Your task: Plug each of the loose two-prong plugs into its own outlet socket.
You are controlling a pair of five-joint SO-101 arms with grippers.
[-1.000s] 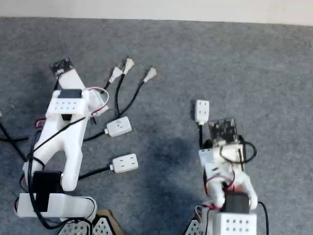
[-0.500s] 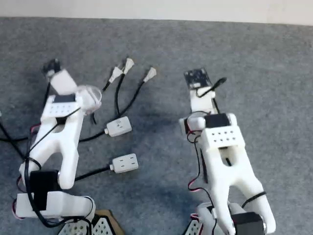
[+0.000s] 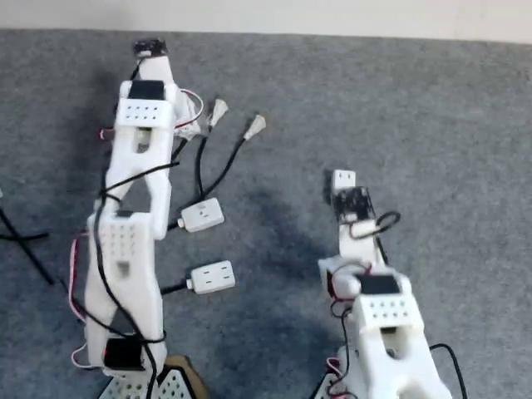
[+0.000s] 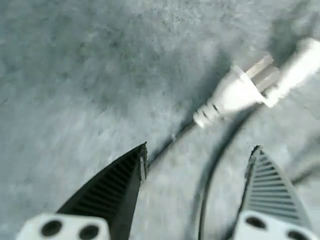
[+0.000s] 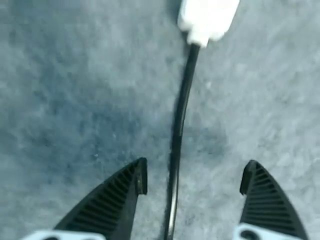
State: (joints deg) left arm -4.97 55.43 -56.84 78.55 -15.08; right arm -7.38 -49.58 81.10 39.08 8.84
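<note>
Three white two-prong plugs point(image 3: 218, 108) point(image 3: 255, 126) on black cables lie at the far left of the grey carpet. The left arm point(image 3: 145, 112) stretches out beside them. My left gripper point(image 4: 200, 150) is open and hovers above a plug point(image 4: 235, 90) whose prongs touch a second plug point(image 4: 300, 65); a black cable runs between the fingers. Two white outlet blocks point(image 3: 202, 214) point(image 3: 212, 277) lie nearer, a third point(image 3: 343, 179) at centre right. My right gripper point(image 5: 195, 164) is open, straddling the cable of that outlet block point(image 5: 207, 17) without touching it.
Black cables point(image 3: 218, 170) run from the plugs back to the left outlet blocks, crossing under the left arm. The right arm point(image 3: 378, 307) stands low at the near right. Bare grey carpet point(image 3: 449, 125) covers the far right, and a pale wall strip point(image 3: 332, 17) bounds the far edge.
The left arm has swung and stretched away, up beside the plugs. The right arm reached out past the right outlet block, then drew back so its wrist sits just behind it.
</note>
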